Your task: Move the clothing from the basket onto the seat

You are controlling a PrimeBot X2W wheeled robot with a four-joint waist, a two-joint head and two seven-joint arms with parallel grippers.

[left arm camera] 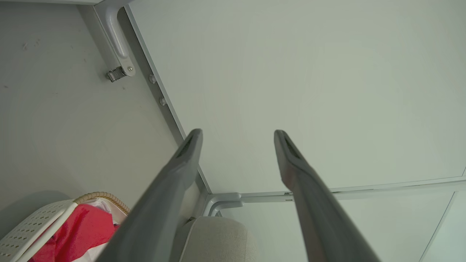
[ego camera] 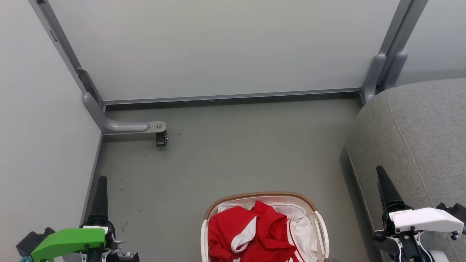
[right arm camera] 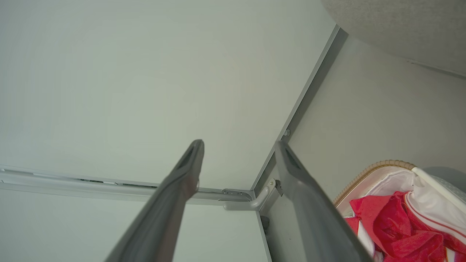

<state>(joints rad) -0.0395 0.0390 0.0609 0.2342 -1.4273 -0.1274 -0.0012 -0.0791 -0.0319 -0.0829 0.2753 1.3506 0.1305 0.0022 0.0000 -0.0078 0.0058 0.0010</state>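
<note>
Status for you: left gripper (left arm camera: 237, 134) is wide open, its dark fingers (left arm camera: 182, 160) spread with nothing between them, pointing at the pale partition panel (ego camera: 218, 47). In your head view it sits lower left under its green cover (ego camera: 69, 240), over the floor (ego camera: 236, 153) close to the left-hand panel. Right gripper (right arm camera: 239, 143) reads the same: jaws spread wide, nothing held, aimed at the corner where two panels meet. The head view puts it lower right under a white cover (ego camera: 426, 218), its one visible finger lying across the seat (ego camera: 418, 138) edge in that view. The clothing (ego camera: 255, 233) is in the basket (ego camera: 262, 195): a crumpled red heap with white trim and stripes, filling the left and middle. The white liner (ego camera: 296, 211) shows along the back and right side. I can't tell you how many garments are in that heap, since the folds overlap and the frame bottom cuts it off. The basket stands on the floor at bottom centre, between the two grippers and apart from both. The seat is the big grey cushion on the right, near the basket with a strip of floor between them. A grey panel foot (ego camera: 123, 126) with a small dark caster juts onto the floor at back left, well apart from the basket.
</note>
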